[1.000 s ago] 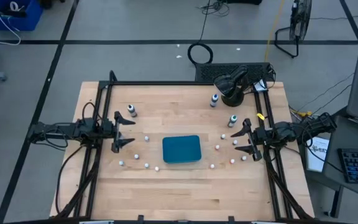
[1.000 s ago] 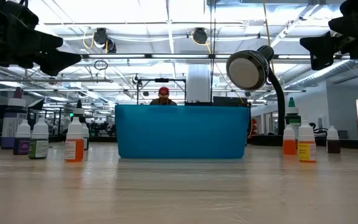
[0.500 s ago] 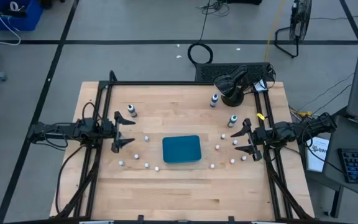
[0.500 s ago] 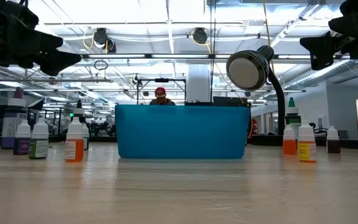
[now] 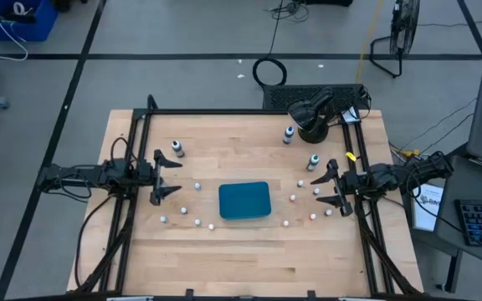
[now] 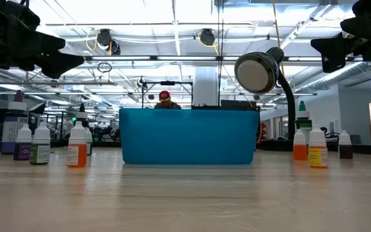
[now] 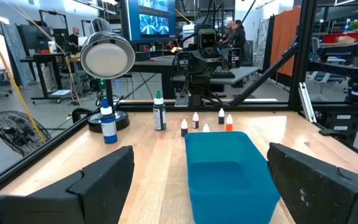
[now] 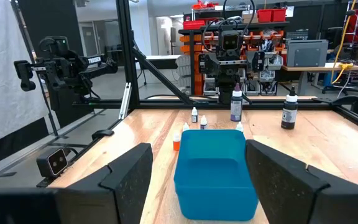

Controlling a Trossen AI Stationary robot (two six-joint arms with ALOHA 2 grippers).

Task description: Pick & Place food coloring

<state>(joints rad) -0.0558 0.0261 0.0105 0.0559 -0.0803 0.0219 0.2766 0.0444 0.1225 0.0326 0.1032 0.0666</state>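
The food coloring, a scatter of tiny white-capped dropper bottles (image 5: 197, 222), stands loose on the pale wooden surface (image 5: 249, 259) on both sides of the teal rectangular plastic tray (image 5: 244, 201); none lies inside the tray, so the placing looks not yet begun; four taller dark bottles stand apart, two (image 5: 177, 149) toward the left arm's side, two (image 5: 289, 134) nearer the black round lamp-like object with its cable (image 5: 312, 113).

The left claw (image 5: 162, 177) hovers above the surface at the left edge, its dark fingers spread wide and holding nothing; the nearest small bottles sit just beyond it, between it and the tray; the right claw (image 5: 335, 189) hangs at the right edge, jaws also apart and empty, with several small bottles near its tips.

For a clean first pick, either claw should probably choose the bottle standing most apart from its neighbours; come straight down so one finger passes on each side of the cap; close low on the body rather than the cap, since such light, narrow bottles would likely tip at a glancing touch; then lift clear before crossing the tray's wall.
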